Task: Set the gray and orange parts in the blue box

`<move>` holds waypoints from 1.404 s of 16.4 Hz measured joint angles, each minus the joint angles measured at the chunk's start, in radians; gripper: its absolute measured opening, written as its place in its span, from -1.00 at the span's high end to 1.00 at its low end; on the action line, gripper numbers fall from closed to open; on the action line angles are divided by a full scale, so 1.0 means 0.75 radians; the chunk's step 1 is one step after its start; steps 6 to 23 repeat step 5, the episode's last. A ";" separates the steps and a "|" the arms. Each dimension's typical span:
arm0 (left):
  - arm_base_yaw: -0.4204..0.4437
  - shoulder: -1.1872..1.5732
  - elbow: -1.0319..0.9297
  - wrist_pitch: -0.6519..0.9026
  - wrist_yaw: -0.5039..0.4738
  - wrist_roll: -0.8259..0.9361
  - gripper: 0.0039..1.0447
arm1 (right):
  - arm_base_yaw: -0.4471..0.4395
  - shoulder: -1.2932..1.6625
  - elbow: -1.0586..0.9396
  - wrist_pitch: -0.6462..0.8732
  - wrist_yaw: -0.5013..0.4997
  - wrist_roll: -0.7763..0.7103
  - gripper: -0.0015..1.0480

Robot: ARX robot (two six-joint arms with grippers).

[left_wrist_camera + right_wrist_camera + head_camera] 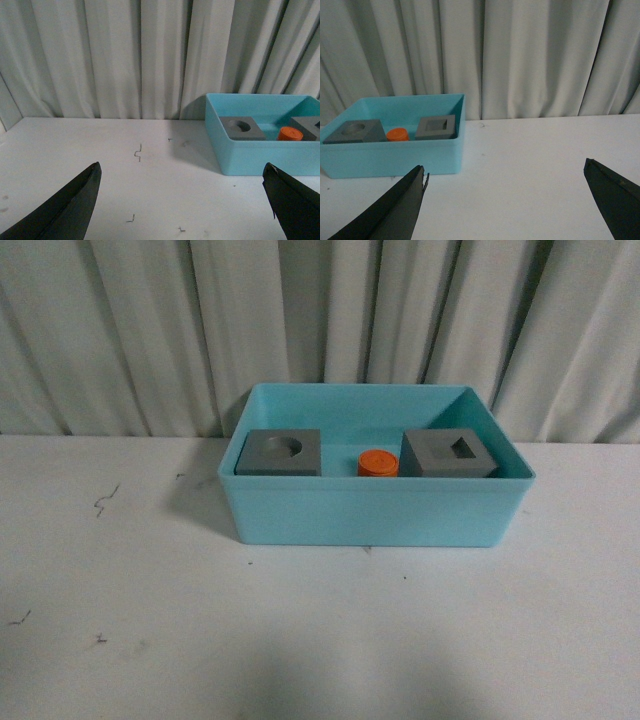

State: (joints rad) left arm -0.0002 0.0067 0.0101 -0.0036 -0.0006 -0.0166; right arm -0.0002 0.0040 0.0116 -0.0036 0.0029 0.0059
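Front view: neither of my arms in frame. Left gripper (182, 200): jaws spread wide, nothing between them, dark fingertips (75, 207) at 7 and 5 o'clock of its wrist picture. Right gripper (505, 202): same, jaws wide apart and empty, fingertips (395, 210) at 7 and 5 o'clock.

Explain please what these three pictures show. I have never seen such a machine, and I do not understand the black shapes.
This is a robot with two arms. One picture comes from a camera on its body; the other two come from cameras on its wrists. The black shapes are the spread fingers of the left tool and the right tool; both are open and hold nothing. On the white table stands a light blue plastic box. Inside are a gray cube with a round recess, a small orange cylinder and a gray cube with a square recess.
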 joint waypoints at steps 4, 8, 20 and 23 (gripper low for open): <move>0.000 0.000 0.000 0.000 0.001 0.001 -0.88 | 0.000 0.000 0.000 -0.001 0.000 0.000 -0.87; 0.000 0.000 0.000 0.000 0.000 0.000 -0.88 | 0.000 0.000 0.000 -0.001 0.000 0.000 -0.87; 0.000 0.000 0.000 0.000 0.000 0.000 -0.88 | 0.000 0.000 0.000 -0.001 0.000 0.000 -0.87; 0.000 0.000 0.000 0.000 0.000 0.000 -0.88 | 0.000 0.000 0.000 -0.001 0.000 0.000 -0.87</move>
